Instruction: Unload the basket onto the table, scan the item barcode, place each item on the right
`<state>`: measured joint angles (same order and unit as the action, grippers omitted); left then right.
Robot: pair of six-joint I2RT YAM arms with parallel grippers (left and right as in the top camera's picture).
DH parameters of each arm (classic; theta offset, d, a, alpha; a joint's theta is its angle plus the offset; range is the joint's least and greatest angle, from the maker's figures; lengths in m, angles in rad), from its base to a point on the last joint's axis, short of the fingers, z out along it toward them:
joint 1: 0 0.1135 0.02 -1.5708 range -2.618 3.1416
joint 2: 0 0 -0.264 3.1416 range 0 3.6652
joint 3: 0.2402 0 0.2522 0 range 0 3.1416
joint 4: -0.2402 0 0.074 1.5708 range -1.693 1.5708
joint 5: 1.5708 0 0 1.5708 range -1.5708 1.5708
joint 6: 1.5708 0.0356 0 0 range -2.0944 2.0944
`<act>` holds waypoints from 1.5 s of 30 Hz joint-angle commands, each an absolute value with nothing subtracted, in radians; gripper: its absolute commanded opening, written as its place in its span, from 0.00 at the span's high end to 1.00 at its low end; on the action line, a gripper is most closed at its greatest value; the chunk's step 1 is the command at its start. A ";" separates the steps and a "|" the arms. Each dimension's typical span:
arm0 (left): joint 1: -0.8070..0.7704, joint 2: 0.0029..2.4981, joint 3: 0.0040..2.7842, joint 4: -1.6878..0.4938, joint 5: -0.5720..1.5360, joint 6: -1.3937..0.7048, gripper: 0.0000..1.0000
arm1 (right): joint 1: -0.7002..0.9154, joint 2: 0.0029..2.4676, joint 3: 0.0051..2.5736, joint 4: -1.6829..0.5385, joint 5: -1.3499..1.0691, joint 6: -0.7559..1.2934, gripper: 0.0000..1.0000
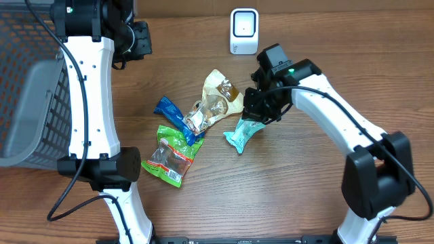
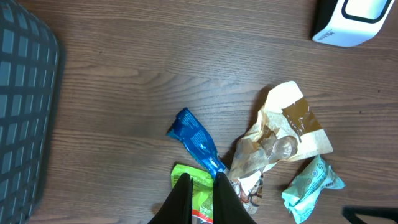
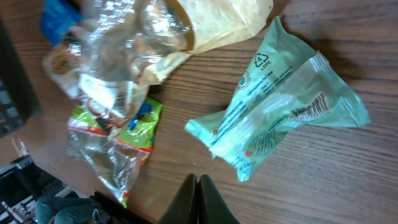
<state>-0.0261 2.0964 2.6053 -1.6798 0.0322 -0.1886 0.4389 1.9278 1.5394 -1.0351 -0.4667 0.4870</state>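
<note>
The white barcode scanner (image 1: 244, 32) stands at the back of the table. Several snack packets lie mid-table: a teal packet (image 1: 242, 133), a tan and clear bag (image 1: 215, 102), a blue wrapper (image 1: 175, 116) and a green packet (image 1: 173, 154). My right gripper (image 1: 261, 112) hovers at the teal packet's upper end. In the right wrist view its fingertips (image 3: 199, 180) are pressed together with nothing between them, and the teal packet (image 3: 280, 112) lies just beyond them with dark striped print showing. My left gripper (image 1: 139, 41) sits far back left, and in its wrist view (image 2: 200, 182) it is shut and empty above the green packet (image 2: 193, 177).
A grey mesh basket (image 1: 27, 88) fills the left side of the table. The scanner (image 2: 354, 22) shows at the top right of the left wrist view. Bare wood lies to the right of and in front of the packets.
</note>
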 commanded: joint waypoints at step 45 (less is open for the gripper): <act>-0.039 2.106 2.606 -1.654 0.025 -0.199 0.90 | 0.361 2.087 1.793 -1.261 -0.711 0.091 0.69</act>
